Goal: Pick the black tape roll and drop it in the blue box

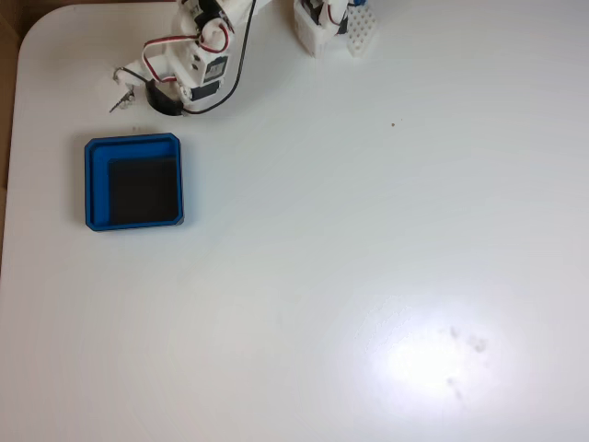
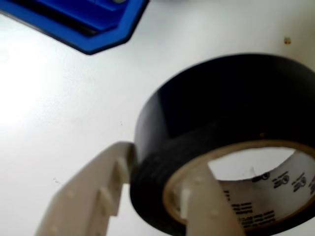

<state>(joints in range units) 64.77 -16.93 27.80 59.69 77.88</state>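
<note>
The black tape roll (image 2: 211, 113) looms large in the wrist view, its pale printed core facing me. My gripper (image 2: 157, 169) is shut on its wall, with one finger (image 2: 93, 196) outside the ring and the other inside it. In the fixed view the black tape roll (image 1: 167, 99) sits at the end of my gripper (image 1: 155, 90), at the table's top left. It lies just beyond the upper right corner of the blue box (image 1: 97, 184), outside it. The wrist view puts a corner of the blue box (image 2: 98, 29) at the top left. The roll is off the table.
The arm's white base (image 1: 317, 23) and a white breadboard-like block (image 1: 362, 29) stand at the table's top edge. The table's rounded left edge (image 1: 14, 138) runs close to the box. A glare patch (image 1: 433, 359) marks the white tabletop at lower right.
</note>
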